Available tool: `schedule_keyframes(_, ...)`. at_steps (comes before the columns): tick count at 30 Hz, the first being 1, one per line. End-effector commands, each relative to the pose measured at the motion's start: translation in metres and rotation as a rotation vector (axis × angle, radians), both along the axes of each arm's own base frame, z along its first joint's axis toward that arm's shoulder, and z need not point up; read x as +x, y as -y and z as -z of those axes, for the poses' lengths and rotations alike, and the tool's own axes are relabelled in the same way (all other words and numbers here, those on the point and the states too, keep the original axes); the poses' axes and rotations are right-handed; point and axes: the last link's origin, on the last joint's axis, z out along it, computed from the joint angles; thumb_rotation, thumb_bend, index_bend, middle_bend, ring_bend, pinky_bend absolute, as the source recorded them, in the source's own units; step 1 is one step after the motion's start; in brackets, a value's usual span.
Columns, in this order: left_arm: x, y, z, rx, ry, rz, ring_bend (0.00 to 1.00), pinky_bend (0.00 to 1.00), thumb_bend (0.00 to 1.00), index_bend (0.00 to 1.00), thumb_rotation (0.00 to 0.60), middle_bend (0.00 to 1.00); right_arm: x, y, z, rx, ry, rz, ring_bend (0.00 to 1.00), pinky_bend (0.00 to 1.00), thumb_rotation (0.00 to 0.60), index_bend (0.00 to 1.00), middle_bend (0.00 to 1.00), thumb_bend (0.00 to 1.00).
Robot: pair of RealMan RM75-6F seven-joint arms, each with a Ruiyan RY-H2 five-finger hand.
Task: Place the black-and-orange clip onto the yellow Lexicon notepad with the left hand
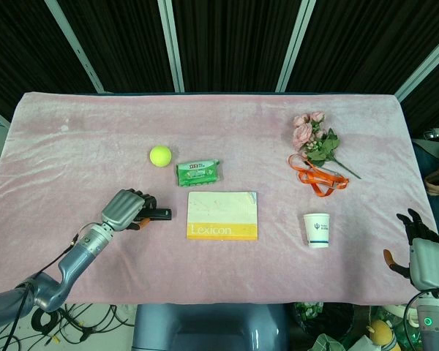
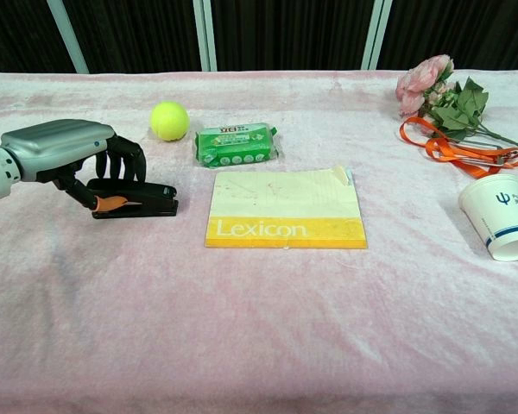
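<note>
Left hand (image 2: 78,155) curled down over the black stapler (image 2: 135,203) on the bench, fingers around it; a firm pinch was wanted before carrying it to the Lexicon notepad (image 2: 285,210).

1 stapler (image 2: 138,202); 1 notepad (image 2: 285,210); 1 ball (image 2: 169,121); 1 cup (image 2: 501,216); 2 hands (image 2: 65,151).

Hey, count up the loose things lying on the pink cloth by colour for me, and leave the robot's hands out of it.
Yellow: 2, the tennis ball and the Lexicon notepad
Green: 1, the wipes pack
Black: 1, the stapler
Orange: 1, the lanyard
Pink: 1, the flower sprig
White: 1, the paper cup
Total: 7
</note>
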Motion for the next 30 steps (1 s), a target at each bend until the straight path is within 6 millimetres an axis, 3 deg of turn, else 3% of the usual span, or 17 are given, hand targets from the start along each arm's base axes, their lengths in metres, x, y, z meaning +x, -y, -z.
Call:
schedule_keyframes(1, 0.0006, 0.0001, 0.0006, -0.002, -0.006, 0.003, 0.42, 0.44, 0.41, 0.46, 0.6, 0.57, 0.0, 0.0, 0.0, 0.0, 0.0, 0.0, 0.19, 0.23, 0.6, 0.18, 0.06, 0.24)
schedule_keyframes(30, 0.0088, -0.0015, -0.001, 0.01, -0.029, 0.027, 0.42, 0.44, 0.41, 0.46, 0.6, 0.57, 0.0006, 0.0005, 0.0017, 0.005, 0.0, -0.004, 0.19, 0.23, 0.6, 0.18, 0.06, 0.25)
